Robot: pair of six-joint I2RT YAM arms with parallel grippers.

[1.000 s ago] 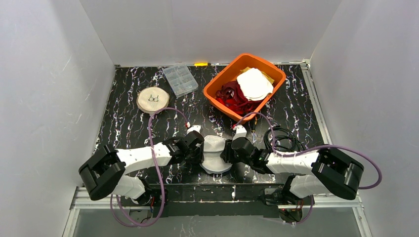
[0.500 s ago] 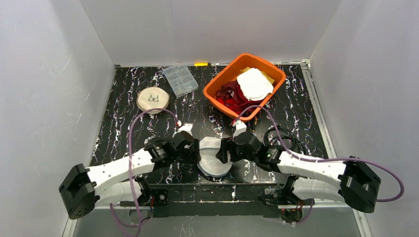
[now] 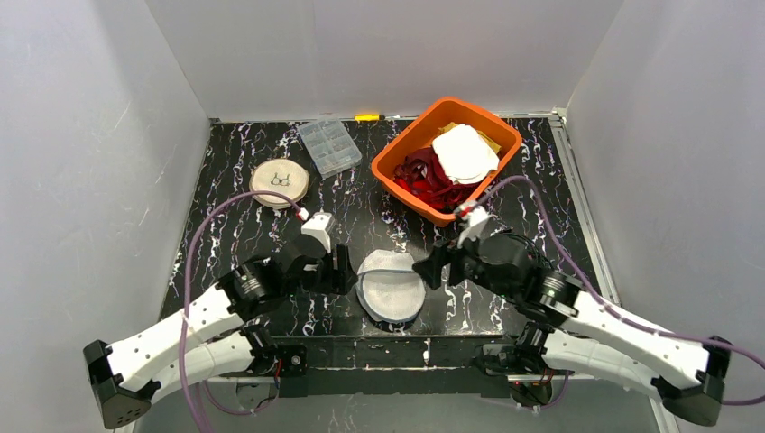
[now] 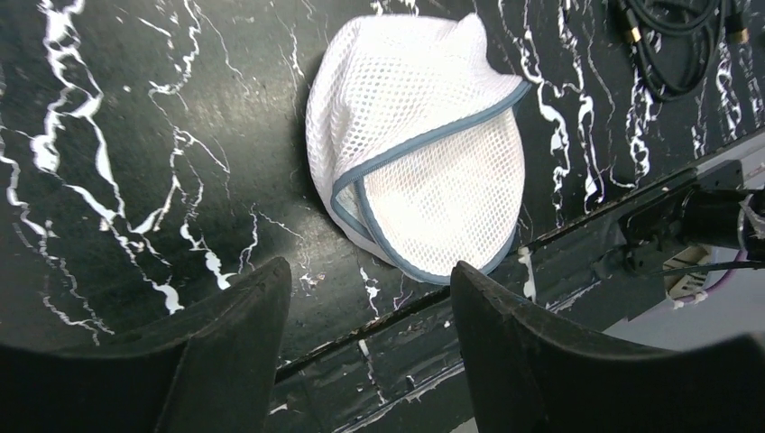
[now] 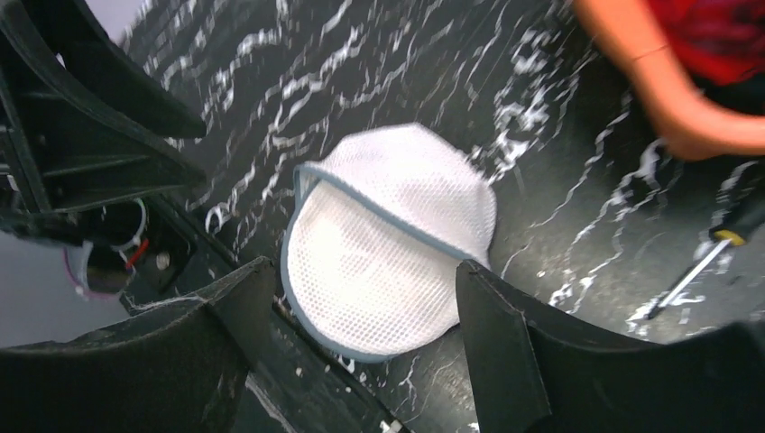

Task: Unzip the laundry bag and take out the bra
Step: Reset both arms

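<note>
The laundry bag (image 3: pixel 390 287) is a round white mesh pouch with grey-blue trim. It lies flat near the table's front edge, with one half folded over the other. It also shows in the left wrist view as the laundry bag (image 4: pixel 419 171) and in the right wrist view as the laundry bag (image 5: pixel 388 244). My left gripper (image 3: pixel 347 269) (image 4: pixel 370 271) hangs open just left of it, touching nothing. On the bag's right my right gripper (image 3: pixel 431 268) (image 5: pixel 363 266) hovers open and empty. The bra is hidden from all views.
An orange bin (image 3: pixel 403 191) at the back right holds red cloth and a white round pouch. A clear plastic box (image 3: pixel 328 145) and a tan round disc (image 3: pixel 280 183) sit at the back left. A black cable coil (image 3: pixel 514 248) and a screwdriver (image 5: pixel 695 271) lie right of the bag.
Both grippers opened and drew back from the bag, the left arm leftward and the right arm rightward. The bag has dropped and settled flat on the table.
</note>
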